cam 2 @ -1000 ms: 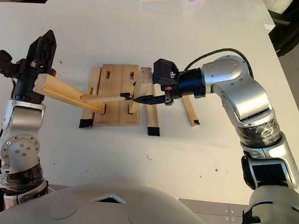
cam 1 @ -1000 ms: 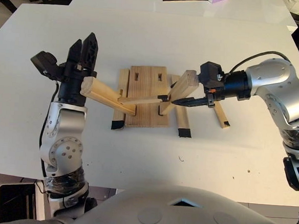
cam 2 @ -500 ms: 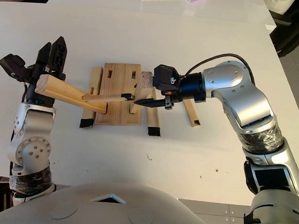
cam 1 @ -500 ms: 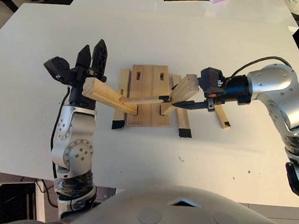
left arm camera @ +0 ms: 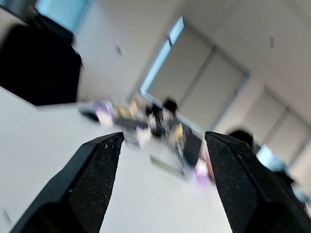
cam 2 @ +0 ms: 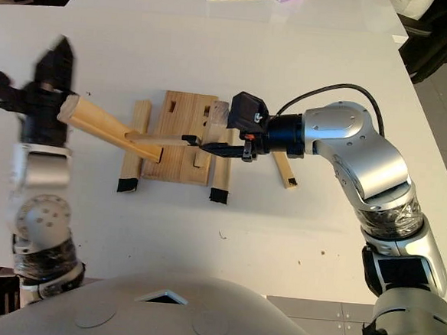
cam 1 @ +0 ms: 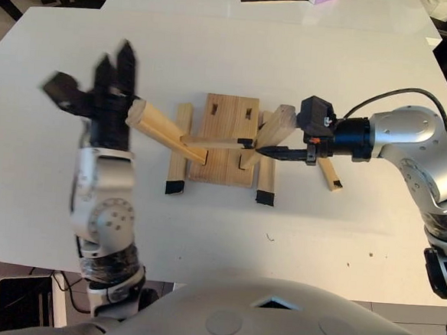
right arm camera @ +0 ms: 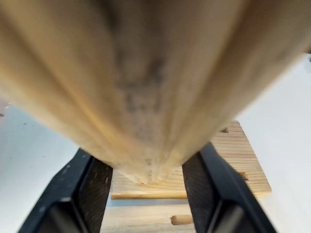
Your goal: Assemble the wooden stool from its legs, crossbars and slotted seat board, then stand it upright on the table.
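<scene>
Fingers (right arm camera: 92,189) of right gripper (cam 1: 263,149): pinching one leg (cam 1: 277,125) from both sides at the seat board's (cam 1: 223,167) right edge; the leg tilts up off the board. Left gripper (left arm camera: 163,138): fingers (left arm camera: 92,174) spread, pointing up, nothing between the tips. The second leg's (cam 1: 159,125) raised end sits against the base of this gripper, well left of the board. Whether it is actually clamped: cannot tell. Crossbar (cam 1: 214,143) spans between the two legs, above the board.

Step, as judged: seating the crossbar into both legs. To do it well, keep the two legs' sockets facing each other and push along the crossbar's axis without twisting. The bar is thin and could bind or split. Secure the left hold first.

Materials: pale unfinished wood, square-cut, grain visible. Board is flat with rectangular slots. Spare legs (cam 1: 175,172), with black-capped ends, lie just beside the board on the white, glossy worktop (cam 1: 318,243).
</scene>
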